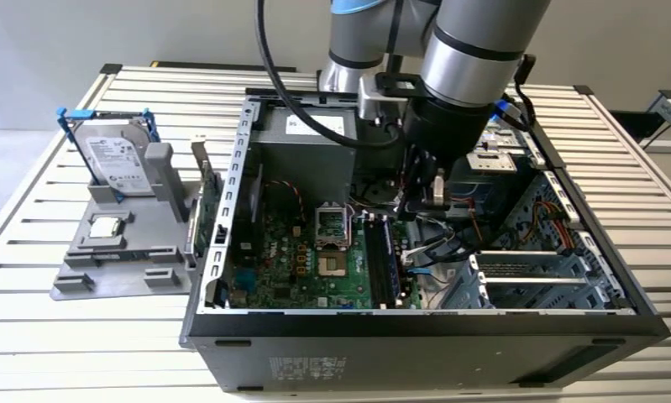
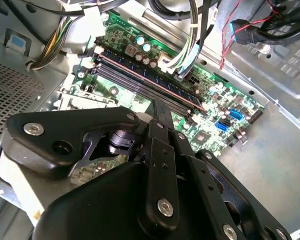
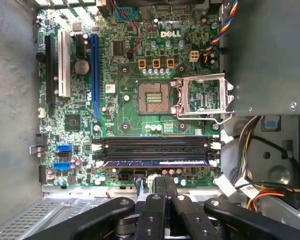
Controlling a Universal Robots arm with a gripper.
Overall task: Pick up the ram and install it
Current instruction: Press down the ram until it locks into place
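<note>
The ram [image 3: 155, 163] is a dark blue stick with black chips, lying in the memory slot nearest the board's edge. In the second wrist view the ram [image 2: 155, 82] runs diagonally among the black slots. My gripper [image 3: 165, 180] hangs inside the open computer case [image 1: 217, 252], just off the ram's long side, with its two black fingers [image 3: 160, 187] pressed together and nothing between them. The second wrist view has the gripper [image 2: 162, 107] with its tips above the board beside the slots. From the exterior view, the gripper [image 1: 416, 210] is low over the motherboard's right part.
The CPU socket [image 3: 155, 97] stands open with its metal frame [image 3: 202, 95] flipped aside. Cable bundles [image 2: 190, 45] hang close to the slots. Outside the case, on the exterior view's left, a grey fixture [image 1: 123, 260] holds a hard drive [image 1: 117, 164], and a green card [image 1: 208, 210] stands beside it.
</note>
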